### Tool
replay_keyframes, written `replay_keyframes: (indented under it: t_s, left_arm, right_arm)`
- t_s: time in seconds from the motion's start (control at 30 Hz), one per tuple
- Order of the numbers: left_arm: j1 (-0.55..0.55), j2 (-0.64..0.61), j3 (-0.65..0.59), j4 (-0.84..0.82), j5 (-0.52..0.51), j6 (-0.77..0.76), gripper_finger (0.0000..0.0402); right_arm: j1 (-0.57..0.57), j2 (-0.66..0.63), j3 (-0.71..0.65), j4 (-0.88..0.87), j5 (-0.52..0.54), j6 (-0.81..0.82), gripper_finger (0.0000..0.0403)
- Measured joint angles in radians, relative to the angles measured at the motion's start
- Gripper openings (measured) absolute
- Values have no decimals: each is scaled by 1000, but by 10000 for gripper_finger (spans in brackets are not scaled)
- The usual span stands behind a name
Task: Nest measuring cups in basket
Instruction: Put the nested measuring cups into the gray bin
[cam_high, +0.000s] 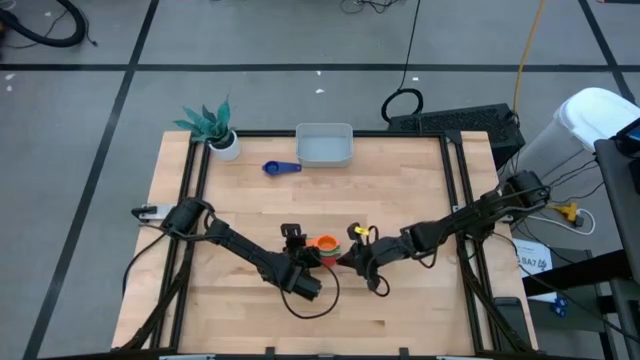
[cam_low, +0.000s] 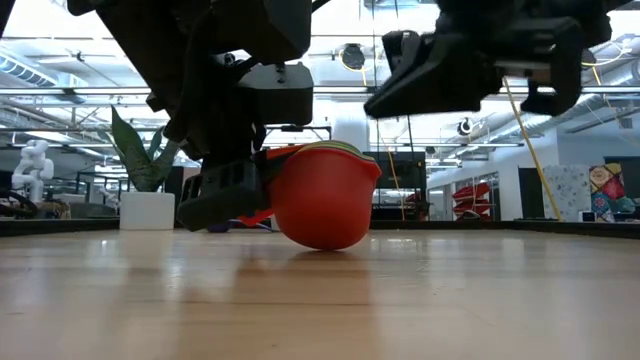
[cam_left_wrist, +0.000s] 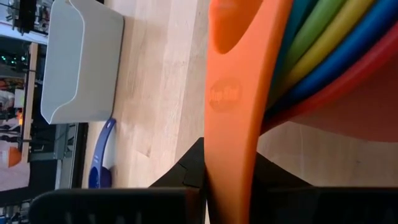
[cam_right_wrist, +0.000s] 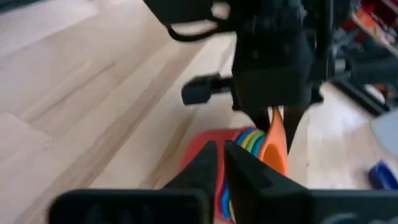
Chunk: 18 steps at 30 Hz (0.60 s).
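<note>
A nested stack of measuring cups (cam_high: 322, 244) sits mid-table, with red (cam_low: 325, 205) outermost and orange, blue, yellow and green rims inside (cam_left_wrist: 323, 37). The red cup's rounded bottom rests on the wood. My left gripper (cam_left_wrist: 230, 186) is shut on the orange handle at the stack's left side. My right gripper (cam_right_wrist: 224, 163) is shut and hangs just right of the stack and above it (cam_low: 400, 95). I see nothing between its fingers. A dark blue cup (cam_high: 281, 168) lies alone beside the pale basket (cam_high: 348, 148) at the far edge. My left gripper pinches the flat orange handle (cam_left_wrist: 233, 143) between its two fingers, which lie across it. It comes in slanting down from the table's left. The stack stays nearly upright, with the red cup's bottom (cam_low: 320, 244) on the table.
A white pot with a teal plant (cam_high: 215, 128) stands at the far left corner. Black rails (cam_high: 196, 200) run along the table's left and right sides. Bare wood lies between the stack and the basket.
</note>
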<state>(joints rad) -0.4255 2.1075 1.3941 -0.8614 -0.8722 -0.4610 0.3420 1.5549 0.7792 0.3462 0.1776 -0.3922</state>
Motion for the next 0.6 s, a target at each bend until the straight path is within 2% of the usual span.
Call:
replay_keyframes:
  t_s: [0.1, 0.23, 0.37, 0.47, 0.6]
  left_arm:
    - [0, -1, 0, 0, 0, 2, 50]
    - [0, -1, 0, 0, -1, 15, 50]
    - [0, -1, 1, 1, -4, 43, 51]
    - [0, -2, 1, 2, -5, 61, 51]
    - [2, -2, 1, 3, -7, 92, 51]
  right_arm:
    - [0, -19, 0, 6, 1, -30, 74]
    - [-4, -25, 0, 17, 6, -48, 162]
    - [-36, -21, 0, 2, 48, -3, 241]
    - [-69, -21, 0, -9, 47, 54, 278]
    - [-100, -12, 0, -14, -39, 155, 293]
